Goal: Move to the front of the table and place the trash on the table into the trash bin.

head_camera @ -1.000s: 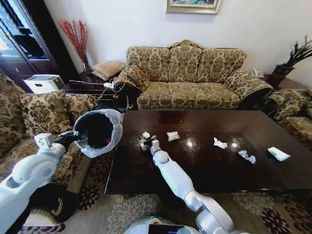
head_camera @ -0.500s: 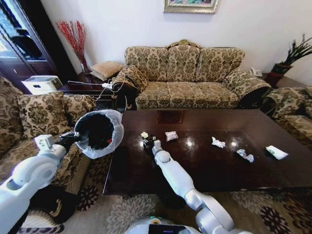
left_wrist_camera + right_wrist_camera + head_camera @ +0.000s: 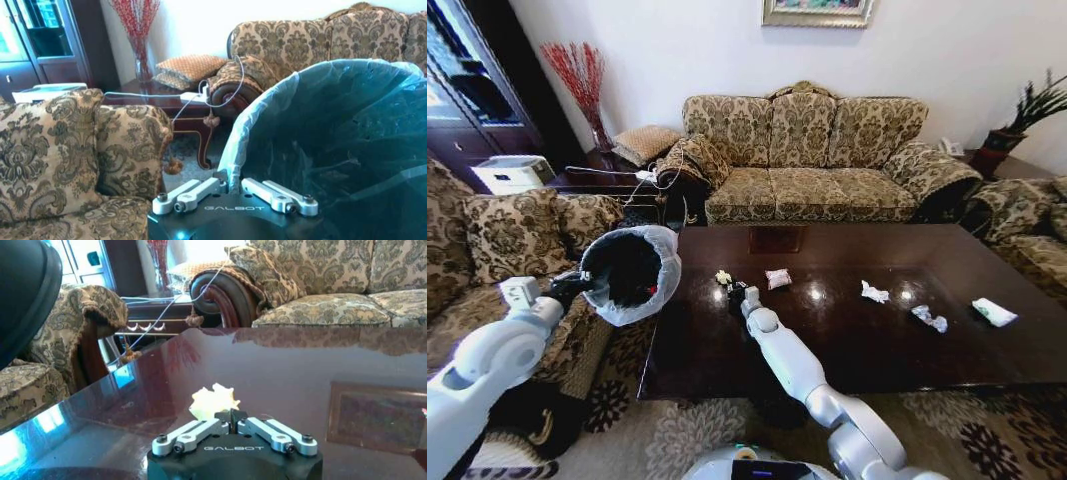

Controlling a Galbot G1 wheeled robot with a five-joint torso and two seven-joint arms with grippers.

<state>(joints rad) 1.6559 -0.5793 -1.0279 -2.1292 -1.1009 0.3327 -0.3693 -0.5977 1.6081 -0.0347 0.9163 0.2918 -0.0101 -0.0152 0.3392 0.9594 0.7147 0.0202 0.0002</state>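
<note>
My left gripper (image 3: 579, 284) (image 3: 231, 184) is shut on the bag-lined rim of the black trash bin (image 3: 630, 268) (image 3: 333, 145). It holds the bin tilted in the air just off the left end of the dark table (image 3: 877, 350), mouth toward me. My right gripper (image 3: 738, 292) (image 3: 231, 416) is low over the table's left part, fingers shut. A cream paper wad (image 3: 723, 277) (image 3: 213, 400) lies on the table just past its tips, and I cannot tell whether they touch. More trash lies to the right: a white packet (image 3: 778, 278), a white scrap (image 3: 874, 292), a silvery wrapper (image 3: 932, 319) and a white packet (image 3: 995, 312).
A patterned sofa (image 3: 827, 160) stands behind the table and a patterned armchair (image 3: 517, 235) sits beside the bin on the left. A side table with cables (image 3: 627, 180) is at the back left. Patterned carpet (image 3: 697, 440) lies between me and the table's near edge.
The camera shifted a little a second ago. My right gripper has edged slightly right on the table while the cream wad stayed in place. The bin is held as before.
</note>
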